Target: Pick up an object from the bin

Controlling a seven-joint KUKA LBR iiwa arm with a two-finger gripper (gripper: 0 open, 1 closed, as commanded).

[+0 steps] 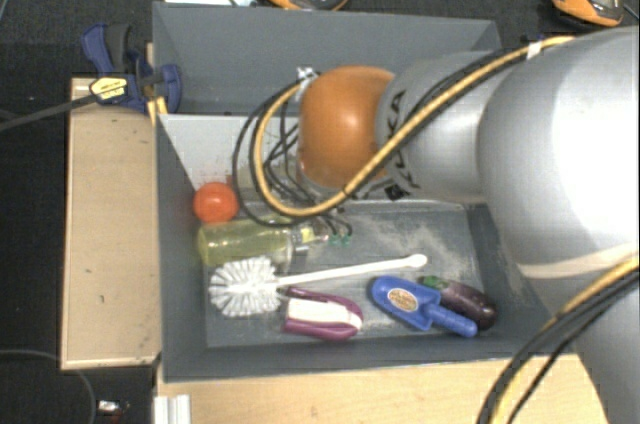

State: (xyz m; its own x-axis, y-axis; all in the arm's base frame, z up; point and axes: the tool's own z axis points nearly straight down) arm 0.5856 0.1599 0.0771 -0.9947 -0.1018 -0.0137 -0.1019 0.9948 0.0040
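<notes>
Along the near wall of the bin [300,359] lie three small things in a row: a white-and-maroon piece [322,316] near the middle, a blue tool [420,305] to its right, and a dark purple, aubergine-like thing [468,301] touching the blue tool towards the near right corner. Just behind them a white brush [245,286] lies flat, with its bristle head at the left and its long thin handle running right across the floor. Behind the brush head, and touching it, a yellow-green see-through bottle [240,241] lies on its side by the left wall, its cap end pointing right. An orange-red ball [215,202] sits just beyond the bottle against the left wall. The pincer [333,230] is low over the bottle's cap end, about mid-bin, mostly covered by the wrist's orange cover [345,127] and looped cables; whether it is wide or narrow cannot be told, and nothing can be seen held in it. The silver arm [530,142] comes in over the right wall.
</notes>
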